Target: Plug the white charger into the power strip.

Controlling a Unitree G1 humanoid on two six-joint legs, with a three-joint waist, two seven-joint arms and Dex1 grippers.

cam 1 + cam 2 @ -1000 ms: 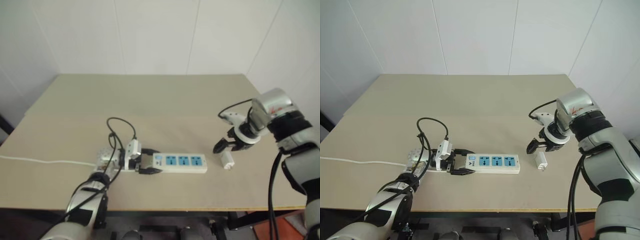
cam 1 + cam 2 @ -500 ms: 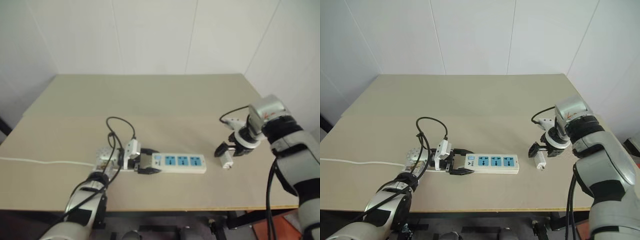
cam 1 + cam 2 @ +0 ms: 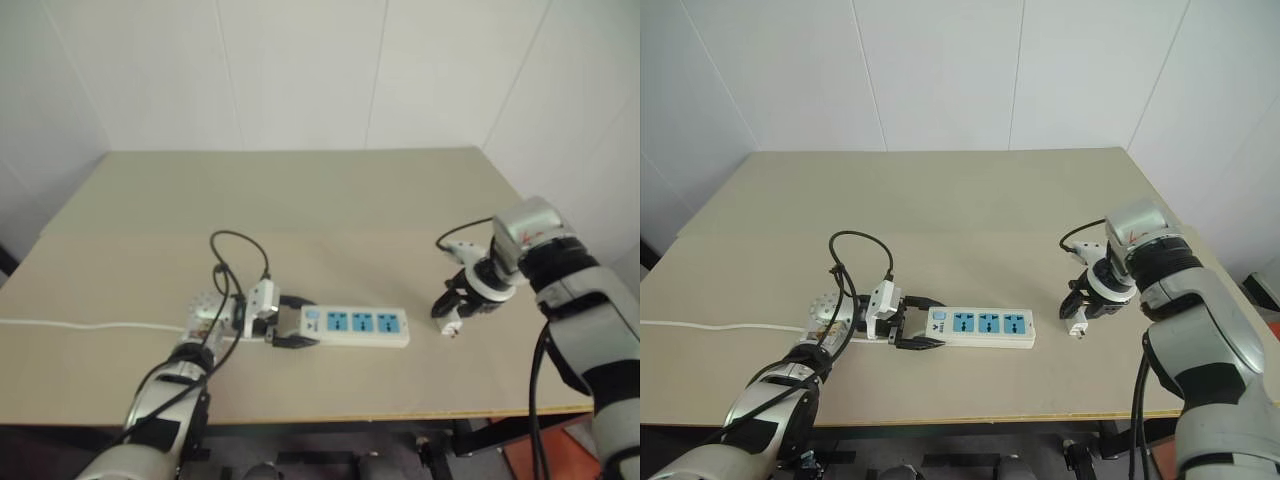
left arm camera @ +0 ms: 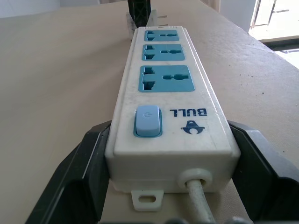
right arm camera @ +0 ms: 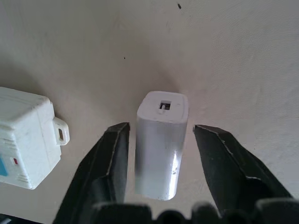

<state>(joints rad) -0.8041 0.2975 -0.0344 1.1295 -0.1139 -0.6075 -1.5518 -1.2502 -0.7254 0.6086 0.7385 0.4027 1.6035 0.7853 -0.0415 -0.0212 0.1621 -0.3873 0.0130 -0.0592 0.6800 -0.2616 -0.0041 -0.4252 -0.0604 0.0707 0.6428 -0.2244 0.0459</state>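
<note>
A beige table (image 3: 940, 200) stands against white panelled walls (image 3: 940, 70).

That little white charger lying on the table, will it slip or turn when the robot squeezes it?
Probably a bit slippery: the white charger has glossy, rounded sides. It lies on its side, so an uneven push from the right end effector might turn it. It looks stiff and likely light, so it should lift easily.

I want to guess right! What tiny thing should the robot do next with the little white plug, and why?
Probably pinch the right gripper shut on the white charger. Its jaws sit either side of it with gaps showing, while the left gripper already clamps the power strip.
</note>
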